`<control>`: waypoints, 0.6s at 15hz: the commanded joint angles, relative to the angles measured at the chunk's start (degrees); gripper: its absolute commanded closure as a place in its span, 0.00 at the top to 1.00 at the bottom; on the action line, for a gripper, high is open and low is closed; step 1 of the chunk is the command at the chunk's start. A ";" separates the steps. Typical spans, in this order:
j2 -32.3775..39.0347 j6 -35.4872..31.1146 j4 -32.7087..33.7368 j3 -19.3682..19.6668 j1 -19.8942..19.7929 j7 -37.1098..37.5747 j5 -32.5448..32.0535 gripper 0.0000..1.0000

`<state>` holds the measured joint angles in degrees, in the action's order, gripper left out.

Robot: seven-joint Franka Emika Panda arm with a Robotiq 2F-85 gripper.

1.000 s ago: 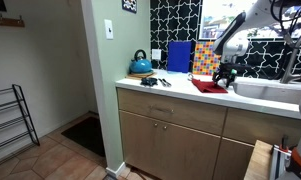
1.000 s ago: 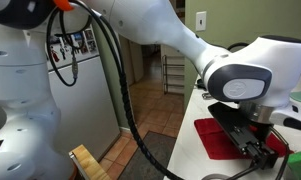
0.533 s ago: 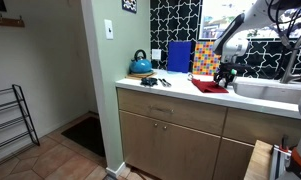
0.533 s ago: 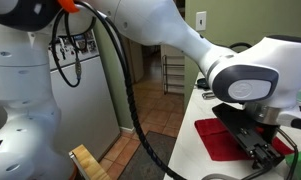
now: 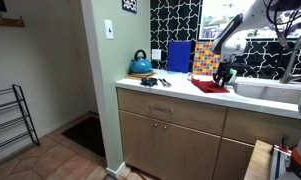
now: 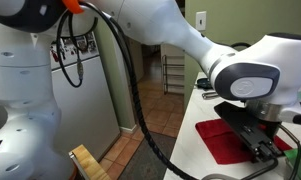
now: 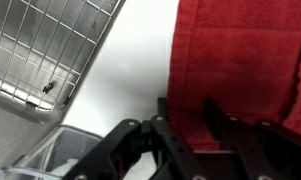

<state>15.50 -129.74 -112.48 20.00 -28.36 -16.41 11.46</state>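
gripper, in an exterior view: gripper [image 5: 223, 80] is hanging at centre right of frame, low over the red towel [image 5: 204, 86], fingers pointing down.
towel, same view: lying flat on the counter [image 5: 170, 91], right of centre, near the front edge.
neighbours: teal kettle [image 5: 140, 65] is standing at the left end of the counter; blue board [image 5: 179, 56] is leaning on the back wall between kettle and gripper; sink [image 5: 272, 90] is sitting right of the towel.
gripper, in an exterior view: gripper [image 6: 260, 150] is showing at lower right, partly hidden behind its own body, right over the red towel [image 6: 216, 140]. Jaw width is not readable here.
towel, same view: sitting at lower right on the white counter [image 6: 193, 112].
gripper, wrist view: gripper [image 7: 187, 108] is coming in from the bottom edge; fingers [image 7: 162, 112] are standing narrow with a small gap, straddling the left edge of the red towel [image 7: 240, 50].
grip: can't tell whether the fingers are pinching cloth or just hovering on it.
towel, wrist view: filling the upper right, bare counter [image 7: 130, 70] running down the middle.
rack: wire rack [image 7: 40, 40] is occupying the upper left, well apart from the towel.
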 commanded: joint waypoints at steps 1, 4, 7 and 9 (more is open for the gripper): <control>1.97 0.72 1.64 -1.17 -0.35 -1.55 1.12 0.33; 1.91 0.58 1.94 -1.46 -0.19 -1.64 0.74 0.21; 1.49 0.31 2.22 -1.84 0.30 -1.25 -0.09 0.00; 1.06 -0.32 1.92 -1.92 0.69 -1.02 -0.83 0.03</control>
<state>16.27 -129.74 -110.90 18.23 -27.89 -16.99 11.33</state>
